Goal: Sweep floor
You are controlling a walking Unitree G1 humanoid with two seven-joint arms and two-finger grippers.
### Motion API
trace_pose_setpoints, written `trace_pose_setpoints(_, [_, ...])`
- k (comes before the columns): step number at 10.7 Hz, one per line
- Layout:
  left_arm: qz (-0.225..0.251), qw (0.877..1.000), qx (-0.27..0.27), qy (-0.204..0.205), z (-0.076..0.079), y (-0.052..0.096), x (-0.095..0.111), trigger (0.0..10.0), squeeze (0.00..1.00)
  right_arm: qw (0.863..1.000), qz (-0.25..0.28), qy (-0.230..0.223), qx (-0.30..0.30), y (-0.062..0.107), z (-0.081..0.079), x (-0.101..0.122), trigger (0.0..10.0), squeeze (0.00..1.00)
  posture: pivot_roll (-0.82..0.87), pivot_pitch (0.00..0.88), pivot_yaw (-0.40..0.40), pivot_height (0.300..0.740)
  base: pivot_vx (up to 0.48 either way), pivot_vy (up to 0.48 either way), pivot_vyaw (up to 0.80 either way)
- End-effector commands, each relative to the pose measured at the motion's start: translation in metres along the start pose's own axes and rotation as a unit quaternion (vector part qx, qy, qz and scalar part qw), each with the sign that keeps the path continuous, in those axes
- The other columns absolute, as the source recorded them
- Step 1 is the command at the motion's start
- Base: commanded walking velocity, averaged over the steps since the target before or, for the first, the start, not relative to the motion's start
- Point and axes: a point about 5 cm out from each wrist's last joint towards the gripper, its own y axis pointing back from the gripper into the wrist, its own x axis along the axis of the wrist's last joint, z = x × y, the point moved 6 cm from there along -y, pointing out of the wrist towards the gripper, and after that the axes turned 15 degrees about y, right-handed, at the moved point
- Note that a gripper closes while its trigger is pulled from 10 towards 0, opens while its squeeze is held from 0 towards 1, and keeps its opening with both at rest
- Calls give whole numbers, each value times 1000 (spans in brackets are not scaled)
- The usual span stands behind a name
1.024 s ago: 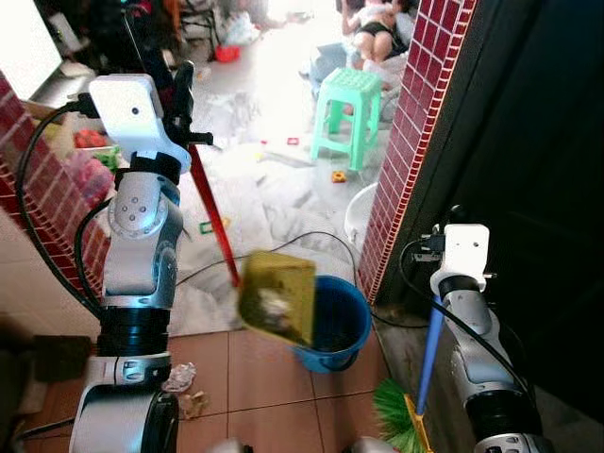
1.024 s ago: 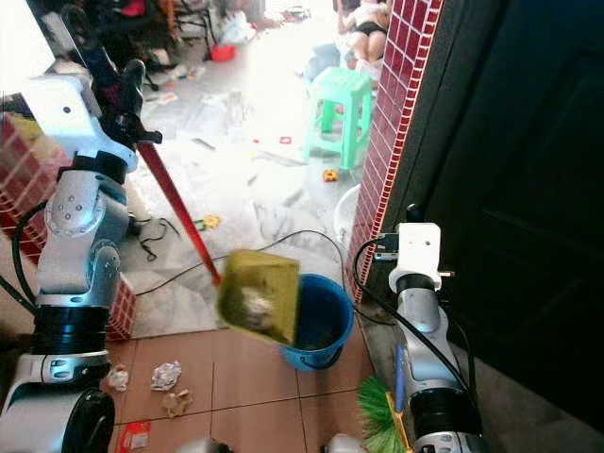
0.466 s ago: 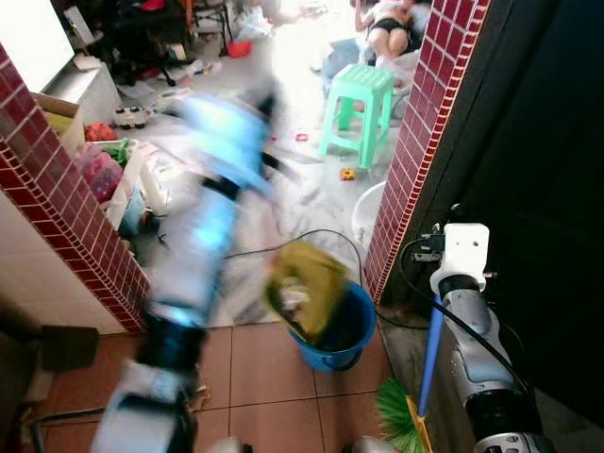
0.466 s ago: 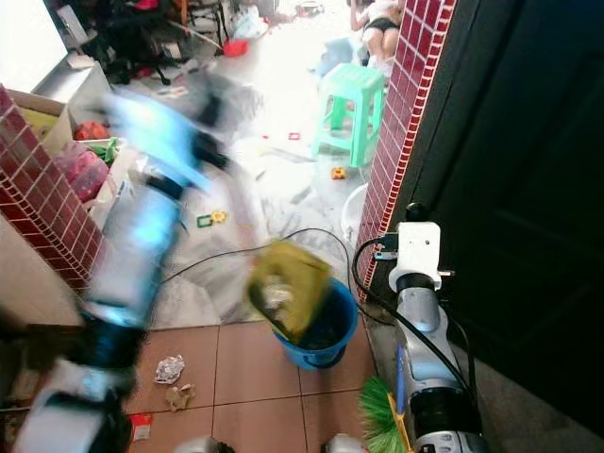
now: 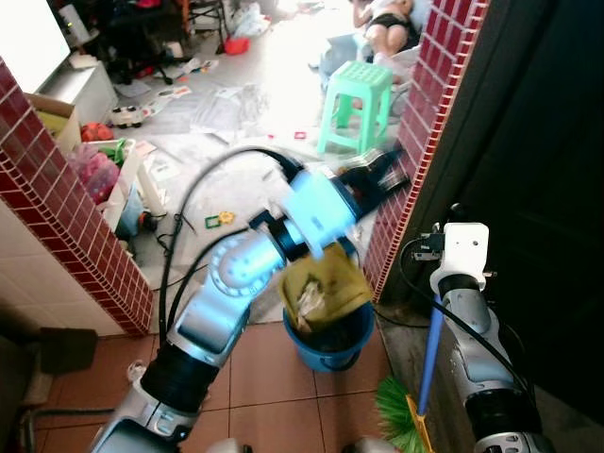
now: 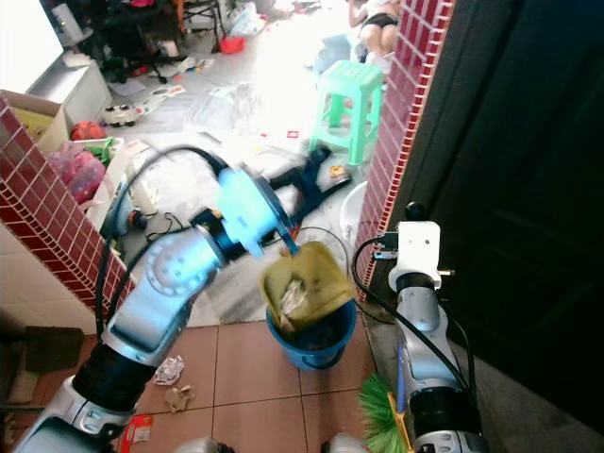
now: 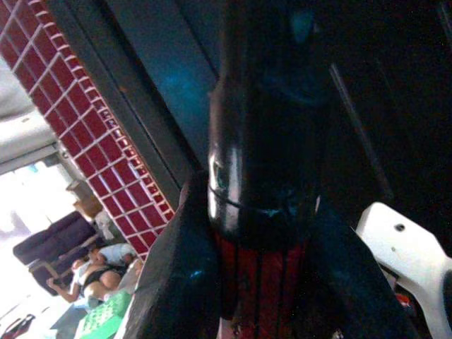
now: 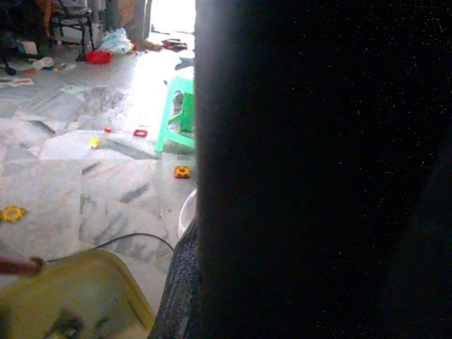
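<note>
A yellow dustpan holding scraps of rubbish hangs tilted over the blue bucket. My left gripper reaches across in front of the brick pillar. It is shut on the dustpan's red and black handle, with its fingers on both sides of it. A broom with a blue stick and green bristles stands beside my right arm at the lower right. In the right wrist view a dark shape close to the lens hides that gripper's fingers, and the dustpan shows at the edge.
Crumpled paper and scraps lie on the brown tiles left of the bucket. A black cable loops over the marble floor. Beyond stand a green stool and scattered toys; a person sits far back. Brick pillar and dark door are at right.
My left arm has swung from upright on the left across to the right. The dustpan has moved over the bucket and tipped further. The right arm and broom are unmoved.
</note>
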Motion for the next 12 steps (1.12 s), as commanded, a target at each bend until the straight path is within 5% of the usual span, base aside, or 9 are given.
trace_pose_setpoints(1, [30, 998, 49, 2, -18, -3, 19, 10000, 0, 1000, 17, 0, 0, -5, -1, 10, 10000, 0, -93, 0, 42, 740, 0, 0, 0])
trace_pose_setpoints(2, [26, 984, 158, 76, -52, 4, 10, 10000, 0, 1000, 17, 1, 3, -5, -2, 10, 10000, 0, -95, 0, 41, 740, 0, 0, 0])
trace_pose_setpoints(3, [15, 996, 86, 1, -31, 1, 11, 10000, 0, 1000, 18, 2, 3, -6, -2, 11, 10000, 0, -98, 0, 41, 740, 0, 0, 0])
trace_pose_setpoints(4, [21, 995, 97, 17, -32, 1, 12, 10000, 0, 1000, 19, 4, 4, -7, -2, 11, 10000, 0, -96, 0, 39, 740, 0, 0, 0])
trace_pose_setpoints(7, [56, 989, 133, -45, -51, 1, 36, 10000, 0, 1000, 22, 4, 4, -9, -2, 13, 10000, 0, -96, 0, 36, 740, 0, 0, 0])
trace_pose_setpoints(8, [99, 970, 205, -83, -84, 8, 67, 10000, 0, 1000, 23, 4, 3, -10, -2, 14, 10000, 0, -93, 0, 35, 740, 0, 0, 0])
trace_pose_setpoints(9, [113, 959, 244, -90, -101, 14, 79, 10000, 0, 1000, 23, 4, 3, -11, -2, 14, 10000, 0, -91, 0, 32, 740, 0, 0, 0])
trace_pose_setpoints(10, [130, 928, 333, -104, -139, 33, 100, 10000, 0, 1000, 22, 3, 4, -11, -3, 14, 10000, 0, -85, 0, 29, 740, 0, 0, 0])
trace_pose_setpoints(12, [109, 902, 394, -140, -169, 60, 99, 10000, 0, 1000, 24, 2, 6, -14, -4, 16, 10000, 0, -76, 0, 23, 740, 0, 0, 0])
